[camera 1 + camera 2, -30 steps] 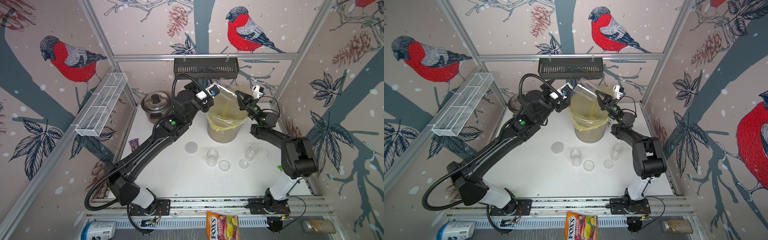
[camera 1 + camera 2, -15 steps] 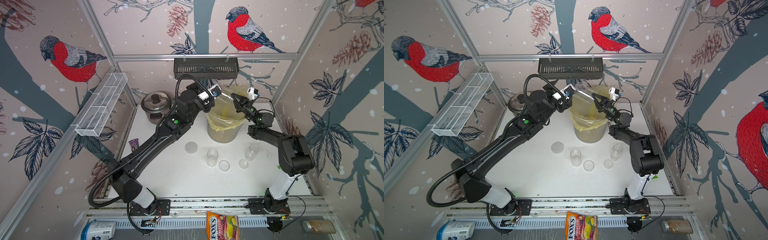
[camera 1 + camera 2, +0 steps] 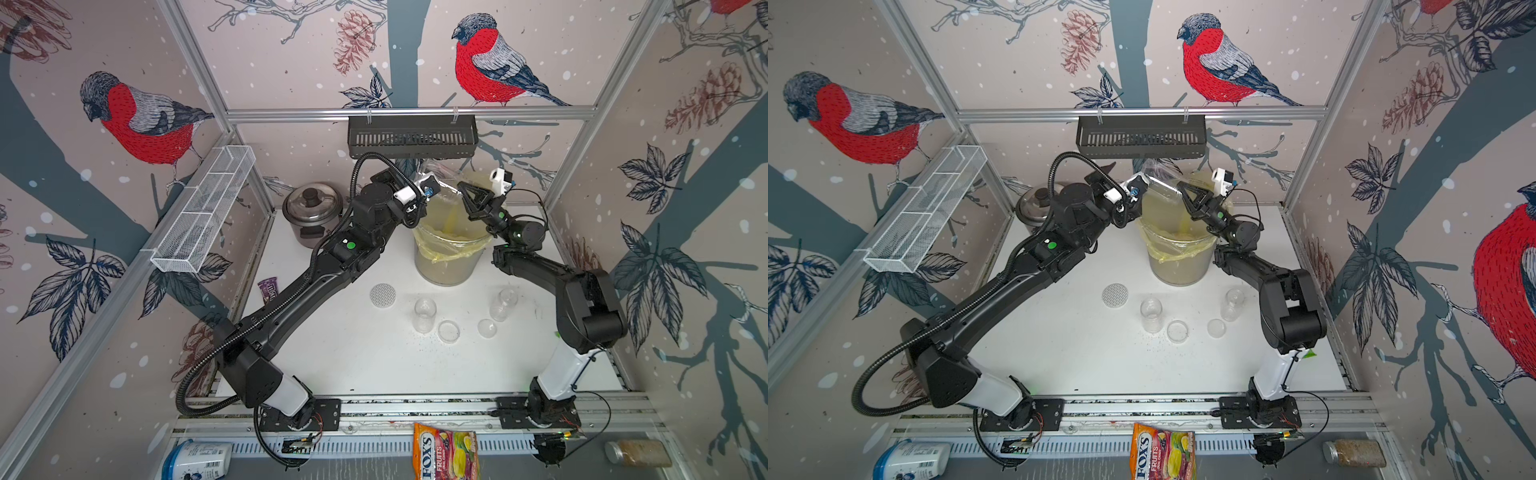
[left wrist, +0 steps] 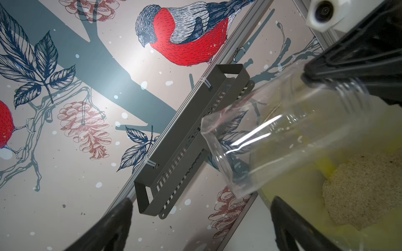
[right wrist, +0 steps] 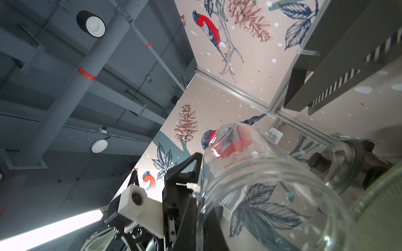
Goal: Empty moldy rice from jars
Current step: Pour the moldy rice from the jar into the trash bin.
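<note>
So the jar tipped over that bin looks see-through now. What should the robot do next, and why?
Probably the right tool should swing the wide jar away from the bin and stand it on the table. The jar, pinched at its mouth, looks empty, the rice lies in the bin, and the left tool stands open beside it, holding nothing.

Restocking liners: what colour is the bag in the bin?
Yellow; the bag shows best in a top view.
</note>
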